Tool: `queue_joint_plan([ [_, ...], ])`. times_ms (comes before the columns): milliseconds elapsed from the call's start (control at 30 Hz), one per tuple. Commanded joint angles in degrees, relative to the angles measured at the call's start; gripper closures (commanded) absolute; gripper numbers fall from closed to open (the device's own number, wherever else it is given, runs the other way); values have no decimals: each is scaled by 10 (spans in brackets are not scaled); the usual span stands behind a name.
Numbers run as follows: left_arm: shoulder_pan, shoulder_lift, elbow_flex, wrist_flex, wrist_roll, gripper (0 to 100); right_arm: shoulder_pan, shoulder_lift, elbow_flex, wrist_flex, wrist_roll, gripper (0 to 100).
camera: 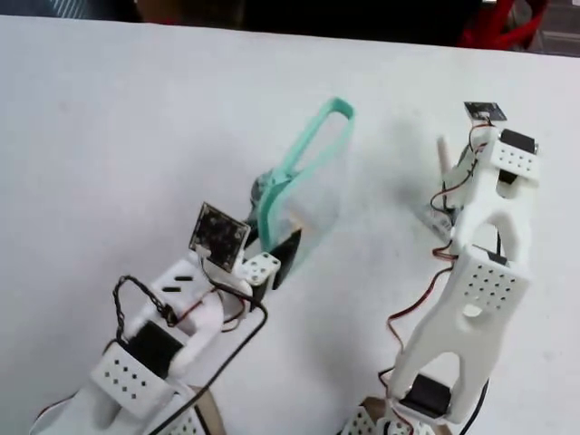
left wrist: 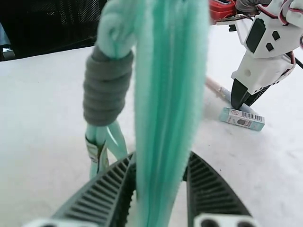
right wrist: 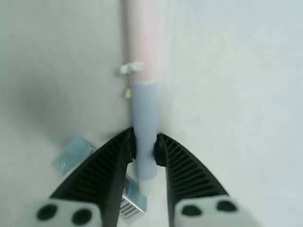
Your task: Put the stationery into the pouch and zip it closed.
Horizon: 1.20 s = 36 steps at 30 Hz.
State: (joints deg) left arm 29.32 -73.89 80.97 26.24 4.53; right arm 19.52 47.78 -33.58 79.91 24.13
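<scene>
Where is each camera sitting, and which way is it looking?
High view: above, looking down at the table, left arm, right arm and pouch.
Left wrist view: on the left arm, looking along the left fingers, shut on the pouch.
Right wrist view: on the right arm, looking down past the right fingers, shut on the pen.
Shared: both wrist views show the small box.

Leftward the pouch (camera: 308, 190) (well apart), rightward pen (right wrist: 143, 94) beside eraser (left wrist: 241, 118)
</scene>
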Motion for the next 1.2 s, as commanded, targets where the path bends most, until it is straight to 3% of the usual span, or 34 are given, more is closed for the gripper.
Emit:
queue_joint_plan([
  [0,0,-3,-3,-13,-5,842,0,-12,-8,30,2,981],
  [300,0,-2,-3,-13,-5,842,-1,-39,-2,40,-5,981],
  [533,-2,-3,-2,-12,-5,842,-19,-7,2,44,-204,981],
  [767,0,0,-2,-12,-5,842,-66,0,-7,43,-191,981],
  [933,-4,0,-2,-8,-5,842,-116,4,-37,37,-269,981],
  [1167,1,-4,16,-11,-6,842,-106,23,-40,25,-274,981],
])
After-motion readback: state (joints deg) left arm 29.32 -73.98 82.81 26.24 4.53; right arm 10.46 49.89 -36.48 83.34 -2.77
